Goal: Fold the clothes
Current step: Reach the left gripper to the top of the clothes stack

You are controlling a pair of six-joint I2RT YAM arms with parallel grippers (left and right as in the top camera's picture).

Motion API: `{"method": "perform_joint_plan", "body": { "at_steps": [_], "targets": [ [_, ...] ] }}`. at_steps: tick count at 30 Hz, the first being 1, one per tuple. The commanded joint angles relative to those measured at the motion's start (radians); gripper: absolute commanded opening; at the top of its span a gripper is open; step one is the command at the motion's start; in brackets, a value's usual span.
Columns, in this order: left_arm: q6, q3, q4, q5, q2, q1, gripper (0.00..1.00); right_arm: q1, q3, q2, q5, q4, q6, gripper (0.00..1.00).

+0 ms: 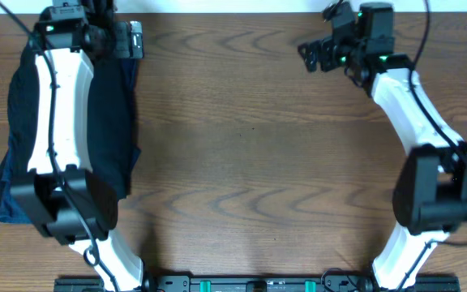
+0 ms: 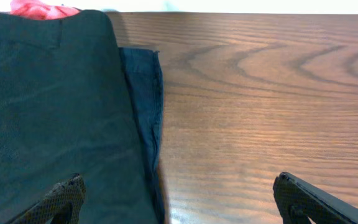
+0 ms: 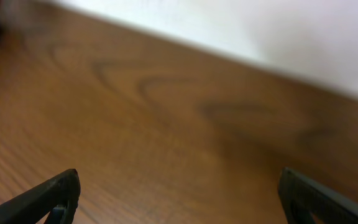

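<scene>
Clothes [image 1: 112, 122] sit in one stack beneath your left tool [image 2: 179, 186] and the arm behind it. Black shorts [image 2: 48, 112] lie flat and smooth on top. A navy garment [image 2: 143, 106] underneath shows as a narrow strip along the shorts' edge, and a small red one [image 2: 36, 7] peeks out past the far end of the shorts, ahead of the tool. Your left tool hangs over the stack's edge with its fingers spread wide and nothing between them. One fingertip is above the black fabric and the other above bare wood, with the navy strip running between them, closer to the fabric-side finger. Whether that fingertip touches the cloth you cannot tell from these views. From overhead, your left arm [image 1: 55, 105] covers the middle of the stack, and navy cloth spills out near the arm's base, behind the tool. Your right tool [image 3: 179, 180] is well apart from the clothes, across the surface [image 1: 250, 146]. It is also spread wide and empty, with only wood grain below it and a white backdrop [image 3: 260, 37] ahead.
</scene>
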Motion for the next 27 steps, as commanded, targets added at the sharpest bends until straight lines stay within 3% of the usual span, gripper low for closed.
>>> {"method": "perform_joint_plan", "body": {
  "at_steps": [1,15,19,22,23,27],
  "targets": [
    [0.051,0.018,0.016,-0.016,0.046,0.006,0.98,-0.008,0.012,0.048,-0.086,-0.010,-0.007,0.99],
    [0.024,0.016,0.011,-0.317,0.283,0.002,0.97,-0.006,0.005,0.072,-0.092,-0.050,-0.008,0.99],
    [0.012,0.016,0.013,-0.363,0.339,0.002,0.84,-0.006,0.005,0.072,-0.092,-0.049,-0.008,0.98],
    [-0.027,0.016,0.018,-0.418,0.347,0.003,0.65,-0.006,0.005,0.072,-0.092,-0.048,-0.008,0.98],
    [-0.029,0.017,0.020,-0.430,0.345,0.003,0.54,-0.006,0.005,0.072,-0.092,-0.048,-0.008,0.97],
    [-0.038,0.017,0.024,-0.463,0.325,0.003,0.36,-0.006,0.005,0.072,-0.101,-0.037,-0.008,0.99]
  ]
}}
